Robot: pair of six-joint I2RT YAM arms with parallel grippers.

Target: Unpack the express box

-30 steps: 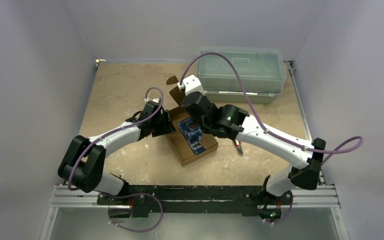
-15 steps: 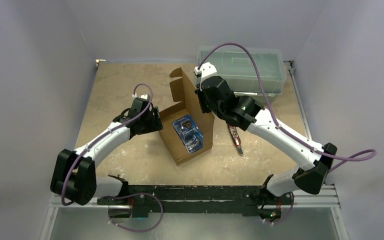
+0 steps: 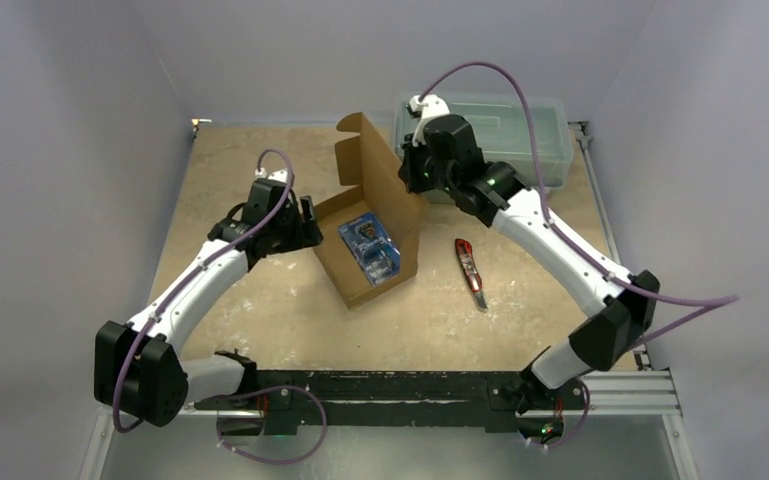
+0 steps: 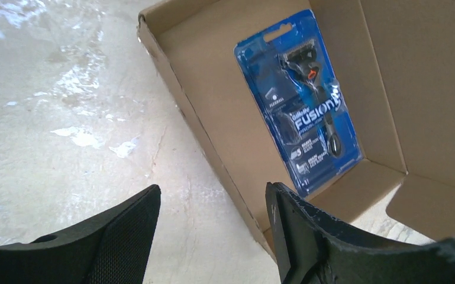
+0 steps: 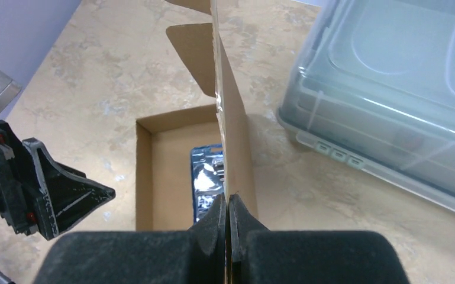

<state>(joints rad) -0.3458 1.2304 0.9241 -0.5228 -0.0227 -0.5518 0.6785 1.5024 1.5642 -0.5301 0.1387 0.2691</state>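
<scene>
Two tools, right tool (image 5: pixel 228 216) pinching express box (image 4: pixel 213 77) lid upright, left tool (image 4: pixel 212 198) spread beside its wall.

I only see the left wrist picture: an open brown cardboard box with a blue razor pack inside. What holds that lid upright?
Observer: The right arm's fingers are pinched shut on the edge of the flap lid of the flat brown cardboard box.
Operator: Is anything else lying on the table?
Observer: Yes, a red-handled utility knife lies to the right of the box, apart from it.
Operator: And behind the box?
Observer: A translucent grey-green lidded plastic bin stands at the table's far right.
</scene>
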